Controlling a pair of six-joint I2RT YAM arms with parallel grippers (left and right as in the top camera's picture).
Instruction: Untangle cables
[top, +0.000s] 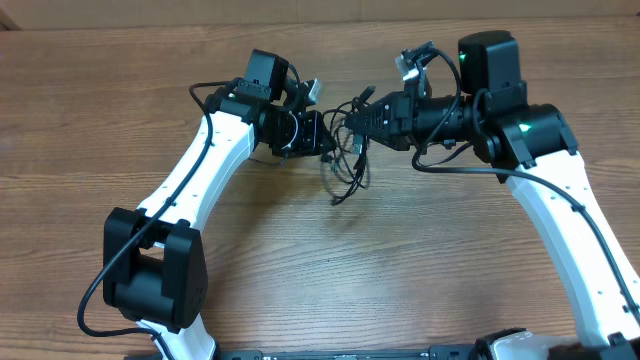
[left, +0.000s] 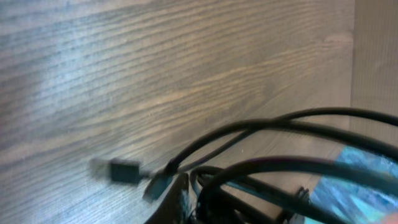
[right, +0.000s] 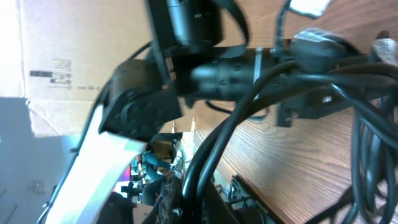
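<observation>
The cables (top: 345, 160) bunch between my claws, over the worktop's (top: 300, 260) middle.
My left claw (top: 327, 145) and right claw (top: 353, 118) both pinch the tangle, equally near; loose strands droop toward the near edge.

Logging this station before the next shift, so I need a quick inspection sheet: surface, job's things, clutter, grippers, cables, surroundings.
Surface: wood-grain table, no marks seen.
Job's things: cables, a small black tangle between the two grippers, one loop hanging toward the table; a plug end shows in the left wrist view.
Clutter: nothing seen.
Grippers: left gripper and right gripper both shut, each at the tangle and apparently gripping it.
Cables: thicker black arm wires run along both arms.
Surroundings: cardboard box in the right wrist view.
</observation>
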